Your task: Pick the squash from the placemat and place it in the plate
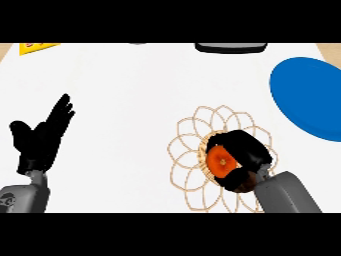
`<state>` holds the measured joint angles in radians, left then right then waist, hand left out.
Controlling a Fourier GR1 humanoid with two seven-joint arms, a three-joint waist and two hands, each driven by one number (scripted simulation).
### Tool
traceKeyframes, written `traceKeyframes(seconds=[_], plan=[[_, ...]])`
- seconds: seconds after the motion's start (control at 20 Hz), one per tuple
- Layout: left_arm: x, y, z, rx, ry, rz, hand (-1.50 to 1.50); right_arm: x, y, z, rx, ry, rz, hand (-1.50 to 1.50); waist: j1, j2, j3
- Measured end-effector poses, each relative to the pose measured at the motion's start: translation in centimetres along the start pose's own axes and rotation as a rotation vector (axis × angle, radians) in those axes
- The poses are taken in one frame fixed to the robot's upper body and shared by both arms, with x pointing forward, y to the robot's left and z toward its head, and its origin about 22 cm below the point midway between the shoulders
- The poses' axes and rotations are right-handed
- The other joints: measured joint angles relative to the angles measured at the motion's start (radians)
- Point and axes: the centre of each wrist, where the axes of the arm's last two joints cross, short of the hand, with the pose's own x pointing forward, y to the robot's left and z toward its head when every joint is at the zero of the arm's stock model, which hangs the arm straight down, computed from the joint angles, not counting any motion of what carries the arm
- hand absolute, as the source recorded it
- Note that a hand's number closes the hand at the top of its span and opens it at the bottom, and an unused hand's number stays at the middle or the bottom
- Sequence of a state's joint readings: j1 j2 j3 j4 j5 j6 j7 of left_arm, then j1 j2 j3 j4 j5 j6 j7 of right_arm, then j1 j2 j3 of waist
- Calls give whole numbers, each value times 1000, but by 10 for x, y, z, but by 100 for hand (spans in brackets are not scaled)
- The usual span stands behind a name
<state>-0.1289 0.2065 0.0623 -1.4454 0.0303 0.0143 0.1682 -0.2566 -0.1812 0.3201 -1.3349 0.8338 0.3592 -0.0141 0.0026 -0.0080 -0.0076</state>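
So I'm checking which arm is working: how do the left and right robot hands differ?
The left robot hand is open, fingers up, holding nothing; the right robot hand is curled round the orange squash. The left is over bare counter, the right over the placemat. Both are black on grey forearms.

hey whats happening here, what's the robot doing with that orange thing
The robot's right hand is curled round an orange squash, over the woven, flower-shaped placemat on the white counter. I cannot tell whether the squash is lifted yet. The blue plate, where it is meant to go, sits beyond and to the right of the placemat with nothing on it. The left hand rests open at the left, fingers up, holding nothing.
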Motion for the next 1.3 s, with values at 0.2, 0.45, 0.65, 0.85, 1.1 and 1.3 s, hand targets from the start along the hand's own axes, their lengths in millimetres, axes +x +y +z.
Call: traceKeyframes(seconds=[0.2,0.45,0.65,0.85,1.1,1.3], plan=[[-1,5,-5,3,-2,3,0,-9,2,20,59,-109,35,150,-5,2,3],[0,7,-9,-1,1,2,0,-30,-7,55,26,-229,117,150,-10,5,6],[-2,11,-6,11,8,-3,0,-32,-27,76,-182,-273,144,150,-16,4,8],[-1,12,-4,19,9,4,0,-32,-52,96,-456,-282,137,150,-25,1,8],[2,9,-7,15,-2,-1,0,-36,-81,117,-705,-206,108,150,-19,4,8],[2,6,-6,3,-1,-5,0,-56,-109,128,-785,-130,23,150,-8,7,8]])
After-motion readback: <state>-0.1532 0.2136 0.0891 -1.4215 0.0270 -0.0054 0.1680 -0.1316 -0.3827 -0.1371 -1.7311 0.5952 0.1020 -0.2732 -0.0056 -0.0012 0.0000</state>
